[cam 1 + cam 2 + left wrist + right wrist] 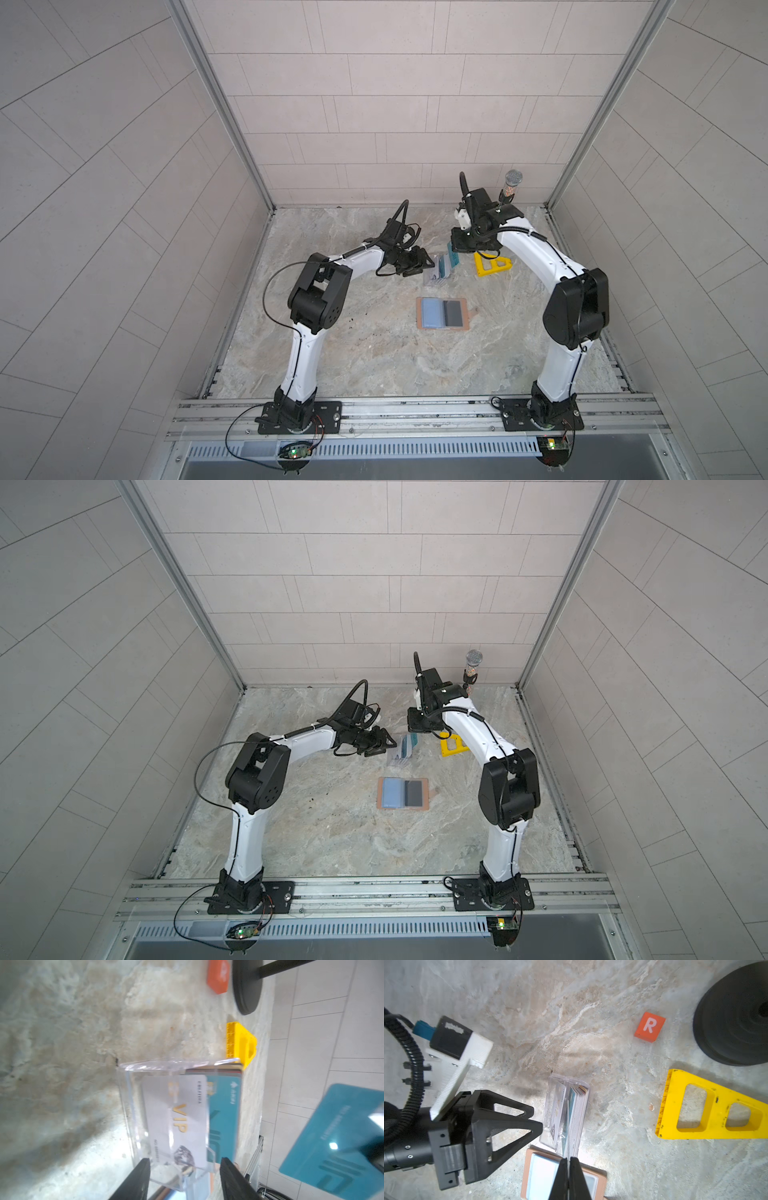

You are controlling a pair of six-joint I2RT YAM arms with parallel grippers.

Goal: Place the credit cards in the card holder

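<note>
The teal credit card (332, 1136), probably light, stiff and slick and best pinched by an edge, hangs clamped in the right jaws near the clear stand (133, 1115) of other cards (576, 1113), left jaws apart at its end, card holder (444, 313) open on the desk (374, 365).

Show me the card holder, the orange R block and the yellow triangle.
card holder (432, 313), in a top view, on its blue inner panel.
orange R block (650, 1027), right wrist view, on its lettered face.
yellow triangle (721, 1105), right wrist view, on the bar between its cutouts.
</note>
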